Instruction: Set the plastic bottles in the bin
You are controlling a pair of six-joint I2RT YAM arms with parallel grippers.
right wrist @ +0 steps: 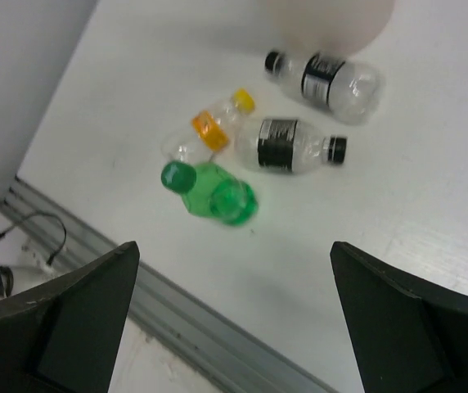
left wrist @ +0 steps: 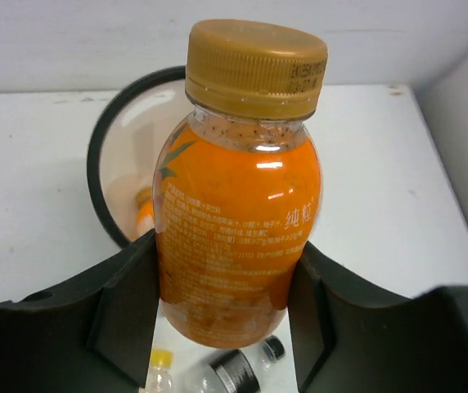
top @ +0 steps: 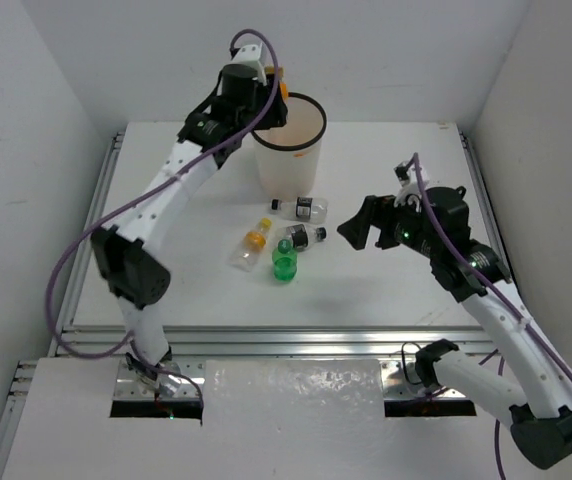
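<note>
My left gripper (top: 269, 92) is opening to release an orange bottle (left wrist: 238, 205) with an orange cap over the left rim of the white bin (top: 286, 172). The bin's black rim (left wrist: 95, 164) shows behind the bottle, and another orange bottle (left wrist: 143, 216) lies inside. On the table in front of the bin lie two clear black-labelled bottles (top: 306, 207) (top: 304, 236), a green bottle (top: 284, 260) and a clear bottle with a yellow-orange cap (top: 251, 243). My right gripper (top: 352, 232) is open and empty, raised to their right; its view shows the green bottle (right wrist: 213, 192).
White walls close in the table on the left, back and right. A metal rail (top: 266, 340) runs along the table's near edge. The left arm (top: 156, 205) stretches diagonally over the table's left half.
</note>
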